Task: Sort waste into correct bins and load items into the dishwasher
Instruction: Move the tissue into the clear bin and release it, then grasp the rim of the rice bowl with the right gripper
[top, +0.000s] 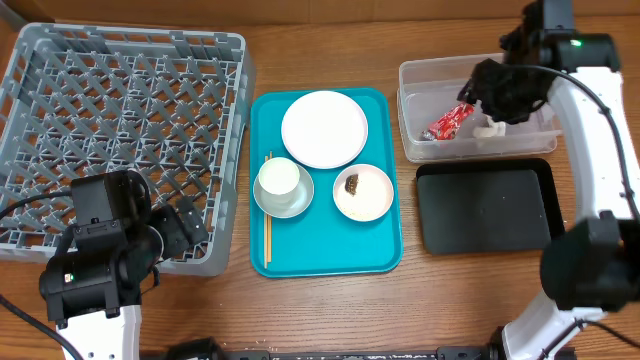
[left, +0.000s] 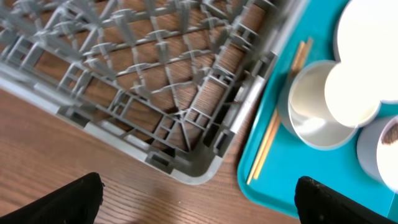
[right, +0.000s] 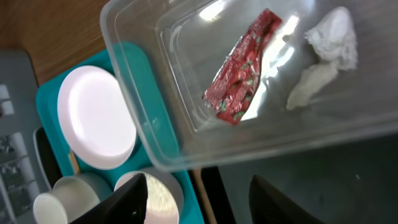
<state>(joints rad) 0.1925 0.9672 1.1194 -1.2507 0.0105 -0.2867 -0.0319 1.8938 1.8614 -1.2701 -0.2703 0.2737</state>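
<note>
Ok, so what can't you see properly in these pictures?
- Overhead: the right arm covers part of the white tissue and the clear tub's right end.
- Overhead: the left arm hides part of the dish rack's near edge.
- Left wrist: the picture's right edge cuts off the bowl.
- Overhead: the brown food lump is too small to identify.

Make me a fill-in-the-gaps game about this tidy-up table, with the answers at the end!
1. The red candy wrapper lies inside the clear ____.
2. The wooden chopsticks lie on the teal tray, right beside the white ____.
3. The shallow tray next to the tub is coloured ____.

Missing words: tub; cup; black.
</note>
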